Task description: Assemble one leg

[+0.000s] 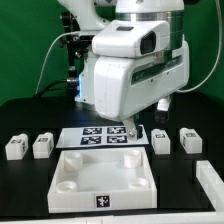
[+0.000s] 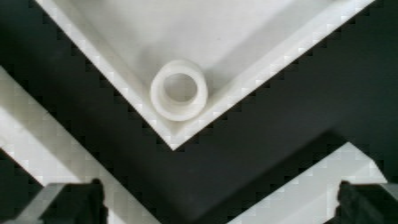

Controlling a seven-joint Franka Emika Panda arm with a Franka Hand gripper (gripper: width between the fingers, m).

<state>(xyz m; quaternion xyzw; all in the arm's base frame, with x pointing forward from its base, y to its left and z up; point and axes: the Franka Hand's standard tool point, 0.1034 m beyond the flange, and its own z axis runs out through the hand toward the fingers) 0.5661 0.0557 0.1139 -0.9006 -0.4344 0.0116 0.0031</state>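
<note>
While the legs [image 1: 42,146] lie loose across mid-frame, none seated, the gripper [image 1: 131,129] hangs spread and empty above the plate's [image 1: 105,180] bare corner socket [image 2: 178,88]; the whole job seems undone.

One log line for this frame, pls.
gripper: open, empty, well above plate corner | leg: loose on table, untouched | plate: no leg fitted, corner socket empty

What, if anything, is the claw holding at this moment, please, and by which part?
Nothing is held: in the wrist view the claw stands open, its fingers apart, with only a corner of the white plate showing beyond them.
</note>
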